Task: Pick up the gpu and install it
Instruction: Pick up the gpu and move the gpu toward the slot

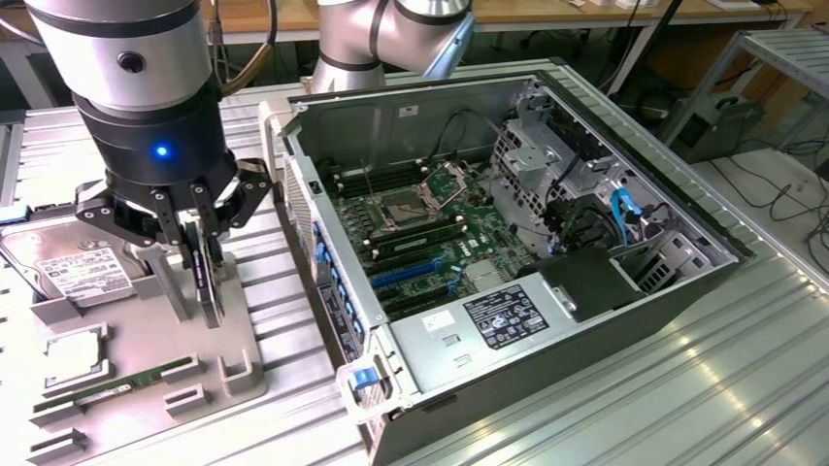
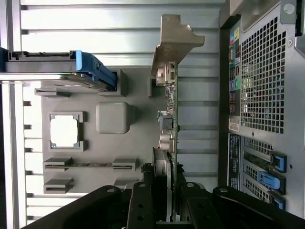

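Over on the exterior view's left, the claw [image 1: 197,254] pinches the gpu [image 1: 210,291] by its top edge, the card standing upright at the grey tray [image 1: 130,340], a pose that should lift clean. Rightward, the open computer case [image 1: 518,223] lies flat, slots facing up to take a card.

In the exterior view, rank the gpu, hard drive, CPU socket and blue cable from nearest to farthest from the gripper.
1. gpu: clamped in the gripper, upright at the tray.
2. hard drive: on the tray, toward the exterior view's left.
3. CPU socket: inside the case, toward the exterior view's right.
4. blue cable: deeper in the case, farther right.
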{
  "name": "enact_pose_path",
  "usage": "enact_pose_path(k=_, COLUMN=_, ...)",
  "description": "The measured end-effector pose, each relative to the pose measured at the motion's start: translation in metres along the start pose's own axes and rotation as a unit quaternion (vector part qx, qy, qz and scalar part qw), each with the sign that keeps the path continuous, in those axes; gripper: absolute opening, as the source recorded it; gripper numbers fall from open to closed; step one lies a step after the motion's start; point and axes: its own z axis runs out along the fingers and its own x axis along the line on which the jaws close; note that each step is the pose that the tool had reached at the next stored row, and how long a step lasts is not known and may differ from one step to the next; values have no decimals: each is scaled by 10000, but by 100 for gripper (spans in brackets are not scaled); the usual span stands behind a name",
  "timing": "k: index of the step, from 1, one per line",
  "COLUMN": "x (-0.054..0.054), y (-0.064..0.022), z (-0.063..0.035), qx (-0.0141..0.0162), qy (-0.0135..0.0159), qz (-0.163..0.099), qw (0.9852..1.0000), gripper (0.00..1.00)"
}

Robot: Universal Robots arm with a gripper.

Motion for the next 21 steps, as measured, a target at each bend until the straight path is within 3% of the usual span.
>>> enact_pose_path(k=21, x=2, y=3, z=-111, qx=0, qy=0, qz=0, qw=10000, gripper=27)
